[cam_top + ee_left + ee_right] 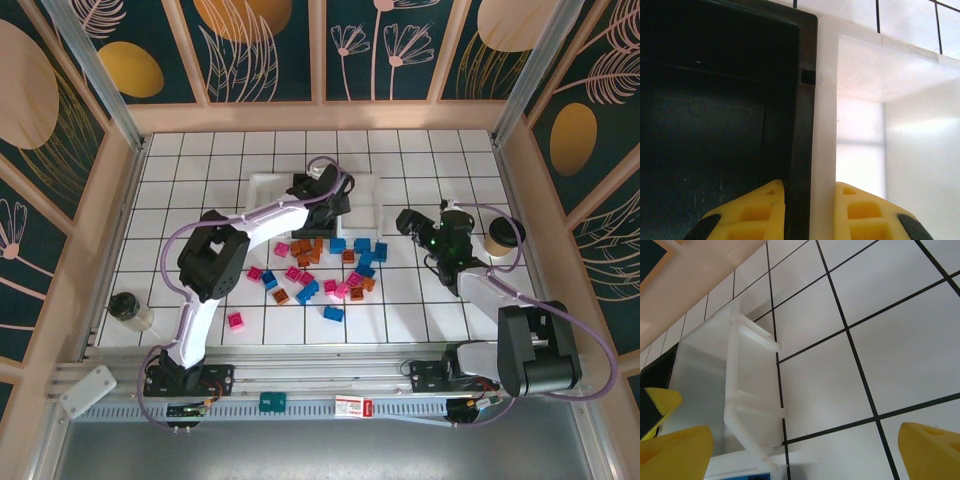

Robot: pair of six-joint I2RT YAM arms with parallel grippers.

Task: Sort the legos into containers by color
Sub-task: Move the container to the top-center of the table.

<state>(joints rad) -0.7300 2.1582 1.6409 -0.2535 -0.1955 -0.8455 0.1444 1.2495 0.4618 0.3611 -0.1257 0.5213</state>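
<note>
White tiles ruled in black cover the table (200, 190), boxed in by wooden rails and dark flowered panels. At its far middle the three containers stand in a touching row: a white bin (262, 190), the black bin (300, 183) and a second white bin (367, 205). What I can see of their floors is bare (the left arm hides part of the black one), so by my reckoning the sorting has barely begun. The legos (322, 272) lie loose on the tiles just in front of the bins, with pink, orange and blue all mixed. One pink brick (235, 321) sits off on its own, nearer the left arm's base.

The left arm reaches out past the left of the pile, and the left gripper (325, 200) hangs above the seam between the black bin and the second white bin. Seen from its wrist, the yellow fingers (762, 212) are parted to either side of the two adjoining walls, with no brick between them. Whether they touch the rims I cannot tell. The right gripper (412, 224) hovers just right of the bins, its fingers (932, 452) spread wide and carrying nothing.
</note>
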